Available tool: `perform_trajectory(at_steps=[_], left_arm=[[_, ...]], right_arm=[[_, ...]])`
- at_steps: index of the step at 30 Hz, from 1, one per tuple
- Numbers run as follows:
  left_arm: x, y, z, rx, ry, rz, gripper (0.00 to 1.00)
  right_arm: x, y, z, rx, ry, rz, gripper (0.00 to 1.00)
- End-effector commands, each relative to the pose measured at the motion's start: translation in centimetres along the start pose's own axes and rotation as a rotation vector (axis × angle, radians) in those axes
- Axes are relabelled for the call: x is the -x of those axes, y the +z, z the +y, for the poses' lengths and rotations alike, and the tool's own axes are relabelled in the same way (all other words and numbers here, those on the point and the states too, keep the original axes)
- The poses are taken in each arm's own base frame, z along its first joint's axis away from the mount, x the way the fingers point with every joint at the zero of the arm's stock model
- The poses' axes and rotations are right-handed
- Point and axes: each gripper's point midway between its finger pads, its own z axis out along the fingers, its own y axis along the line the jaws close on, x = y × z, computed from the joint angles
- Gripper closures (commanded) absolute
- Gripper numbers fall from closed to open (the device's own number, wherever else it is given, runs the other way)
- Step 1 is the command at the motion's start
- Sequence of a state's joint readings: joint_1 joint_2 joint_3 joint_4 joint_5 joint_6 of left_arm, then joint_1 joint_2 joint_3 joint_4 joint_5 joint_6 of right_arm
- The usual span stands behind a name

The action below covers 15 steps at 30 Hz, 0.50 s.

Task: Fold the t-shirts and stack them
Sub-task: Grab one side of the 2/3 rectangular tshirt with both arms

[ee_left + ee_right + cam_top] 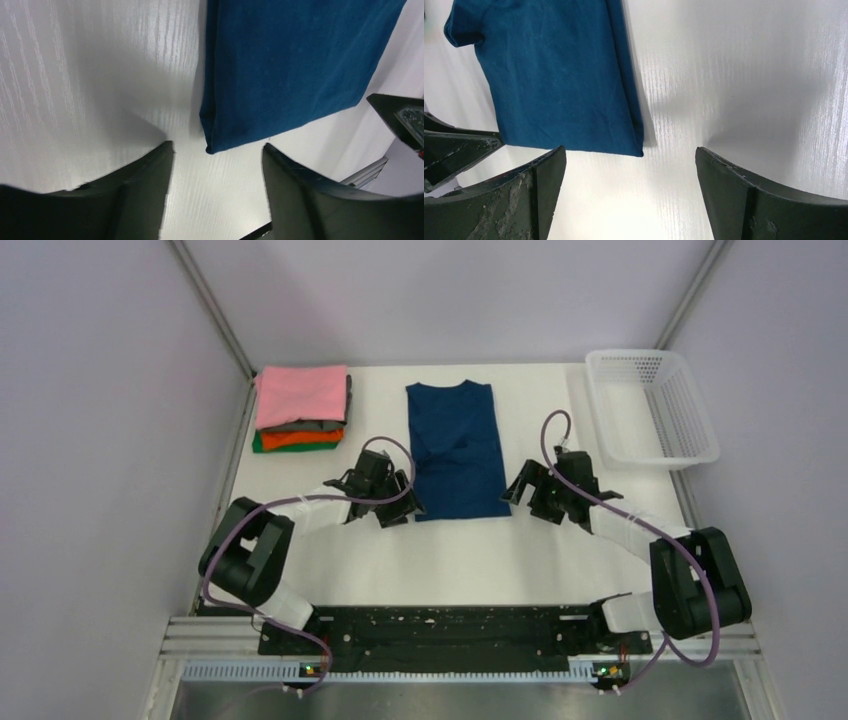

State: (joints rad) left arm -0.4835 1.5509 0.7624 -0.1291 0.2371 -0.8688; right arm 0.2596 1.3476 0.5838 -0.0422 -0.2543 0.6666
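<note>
A navy blue t-shirt (457,452) lies flat on the white table, folded lengthwise into a narrow strip, collar at the far end. My left gripper (403,506) is open and empty at the shirt's near left corner (215,145), which lies just ahead of the jaws. My right gripper (513,491) is open and empty at the near right corner (634,147). A stack of folded shirts stands at the far left: pink (300,393) on top, then grey, orange (300,438) and green.
A white mesh basket (650,405) stands at the far right of the table (470,560). Grey walls enclose the left, back and right sides. The opposite gripper shows at the edge of each wrist view.
</note>
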Motion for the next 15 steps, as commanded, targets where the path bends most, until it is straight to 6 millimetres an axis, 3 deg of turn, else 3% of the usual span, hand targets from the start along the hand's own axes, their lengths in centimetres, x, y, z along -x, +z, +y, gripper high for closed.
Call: perform_trajectory(at_steps=[1,8,11,15], left_arm=[[0.4,1.2,-0.5,-0.024,-0.011,-0.018,0.43],[-0.9,2.6,0.4,0.004,-0.023,0.027,0.7],[-1.6,3.0,0.7,0.024,-0.033,0.049,0.99],[-2.0,3.2,1.0,0.038,-0.034,0.056,1.0]], right_arm=[[0.4,-0.4,0.6,0.028,-0.006,-0.031,0.02],[0.0,-0.4,0.3,0.025,0.003,-0.028,0.02],[-0.1,-0.3,0.2,0.016,0.008,-0.025,0.06],[-0.5,0.2,-0.2,-0.023,-0.016,0.001,0.15]])
